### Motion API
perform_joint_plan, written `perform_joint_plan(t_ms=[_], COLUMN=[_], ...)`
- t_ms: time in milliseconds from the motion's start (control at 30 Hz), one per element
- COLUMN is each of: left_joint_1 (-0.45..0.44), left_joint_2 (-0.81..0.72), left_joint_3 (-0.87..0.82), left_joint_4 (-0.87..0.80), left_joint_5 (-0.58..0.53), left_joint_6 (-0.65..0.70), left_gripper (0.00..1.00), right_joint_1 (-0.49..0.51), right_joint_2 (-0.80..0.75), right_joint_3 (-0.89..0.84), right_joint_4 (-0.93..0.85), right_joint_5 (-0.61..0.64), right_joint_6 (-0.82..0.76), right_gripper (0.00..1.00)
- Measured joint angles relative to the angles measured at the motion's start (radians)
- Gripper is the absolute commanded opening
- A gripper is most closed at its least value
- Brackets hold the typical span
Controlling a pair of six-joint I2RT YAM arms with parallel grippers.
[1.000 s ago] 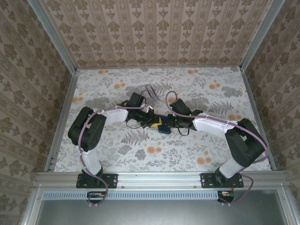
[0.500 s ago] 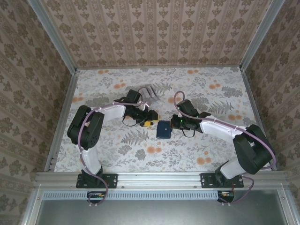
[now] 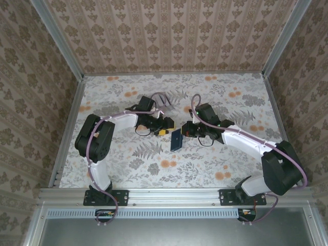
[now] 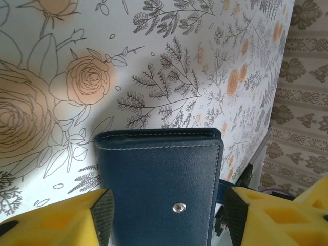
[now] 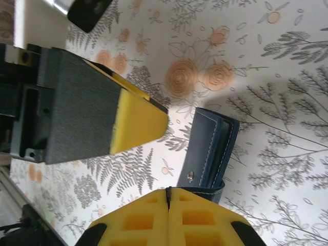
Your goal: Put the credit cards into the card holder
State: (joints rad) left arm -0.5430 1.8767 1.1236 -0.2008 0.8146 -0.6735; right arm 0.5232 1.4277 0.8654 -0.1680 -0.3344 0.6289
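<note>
Floral table [image 3: 230, 164], centre: card holder [image 3: 177, 139], pinched by right gripper [image 3: 185, 131], likely for opening; left gripper [image 3: 165, 128] wide, flanking.

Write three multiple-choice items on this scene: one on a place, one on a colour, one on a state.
1. In the top view, the card holder is:
A) between the left gripper and the right gripper
B) against the back wall
C) on the near rail

2. The card holder is:
A) yellow
B) dark blue
C) red

3. The left gripper's jaws are:
A) shut together
B) open
C) shut on a yellow card

Answers:
1 A: the top view shows it between the two sets of fingertips.
2 B: both wrist views show a dark blue cover with pale stitching.
3 B: the left wrist view shows its yellow fingers apart, one on each side of the holder.
</note>
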Motion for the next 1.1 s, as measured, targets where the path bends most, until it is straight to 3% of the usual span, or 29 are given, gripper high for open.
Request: perform_joint_plan(t_ms=[467, 1100], left_joint_1=[-0.005, 0.008], left_joint_2=[0.000, 0.000], left_joint_3=[-0.040, -0.039], left_joint_4=[0.006, -0.026], left_joint_5=[0.003, 0.024], left_joint_6=[0.001, 0.027], left_gripper=[0.63, 0.68], right_joint_1=[0.034, 0.081], right_joint_2=[0.052, 0.073], right_joint_3=[0.000, 0.056], right_joint_4=[0.119, 0.082], right_joint_5=[-0.041, -0.005], right_joint_6=[0.060, 0.048], right_gripper=[0.00, 0.00])
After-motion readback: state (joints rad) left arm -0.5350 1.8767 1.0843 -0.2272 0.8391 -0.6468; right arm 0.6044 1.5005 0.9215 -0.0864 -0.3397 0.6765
